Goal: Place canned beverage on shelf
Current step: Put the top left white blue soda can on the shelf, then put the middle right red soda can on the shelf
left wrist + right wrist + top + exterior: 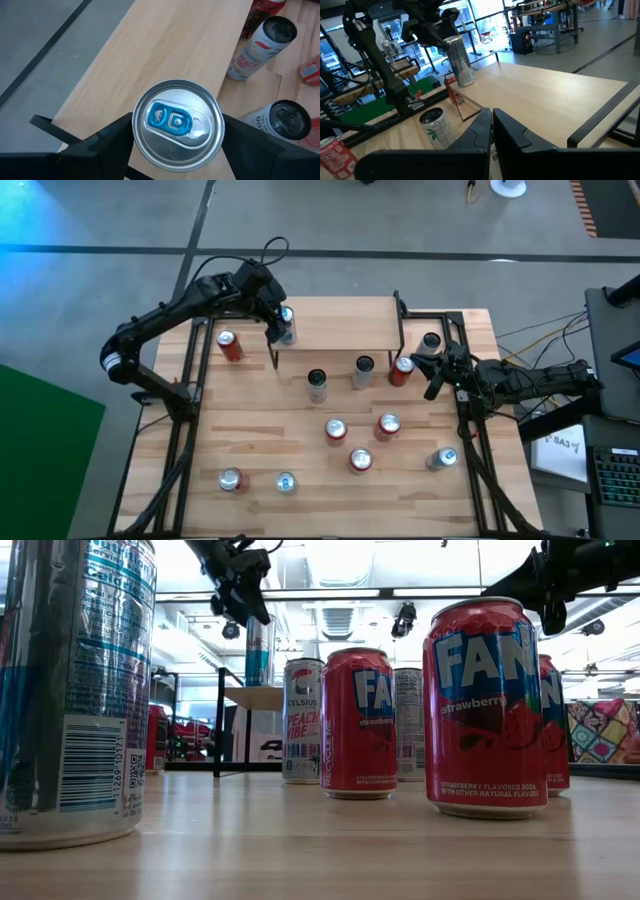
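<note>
Cylindrical silver can (177,129), left hand (175,145), smooth wooden shelf (165,55)

overhead downward, low level, wrists near shelf (340,320)

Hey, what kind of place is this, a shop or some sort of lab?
Most likely a robotics lab or workshop, not a shop. Two arms are mounted on a slatted wooden table, workbenches crowded with equipment stand behind, and cables trail across a bare concrete floor.

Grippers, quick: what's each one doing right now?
Left gripper: part open around the blue-tabbed can, over the shelf.
Right gripper: shut, holding nothing.
</note>
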### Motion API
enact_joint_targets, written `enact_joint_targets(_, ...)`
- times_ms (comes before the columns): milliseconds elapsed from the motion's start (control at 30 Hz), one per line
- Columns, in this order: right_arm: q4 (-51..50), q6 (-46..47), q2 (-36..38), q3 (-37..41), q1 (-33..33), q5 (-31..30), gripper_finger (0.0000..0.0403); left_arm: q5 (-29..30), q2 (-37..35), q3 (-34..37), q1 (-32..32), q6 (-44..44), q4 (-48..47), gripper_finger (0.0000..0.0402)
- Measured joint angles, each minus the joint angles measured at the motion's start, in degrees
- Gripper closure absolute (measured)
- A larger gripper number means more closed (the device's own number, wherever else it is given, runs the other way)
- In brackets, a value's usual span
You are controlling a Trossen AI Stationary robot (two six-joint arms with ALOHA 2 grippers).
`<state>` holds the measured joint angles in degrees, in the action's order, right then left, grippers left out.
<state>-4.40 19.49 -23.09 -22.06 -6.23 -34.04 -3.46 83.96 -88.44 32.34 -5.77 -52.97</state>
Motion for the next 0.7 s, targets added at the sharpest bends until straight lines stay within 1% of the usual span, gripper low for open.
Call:
enact_joint_targets(533,0.02,0.00,0.00,0.00,-0.01,0.00,0.0394,0.04,-6.56,-0.02,0.02,2.68,0.33,0.0141)
enact_joint_targets(700,0.02,0.00,0.01,0.00,0.00,0.00,0.0394,-0.05,-8.50,-0.02,-0.08,5.08,0.32,0.0141)
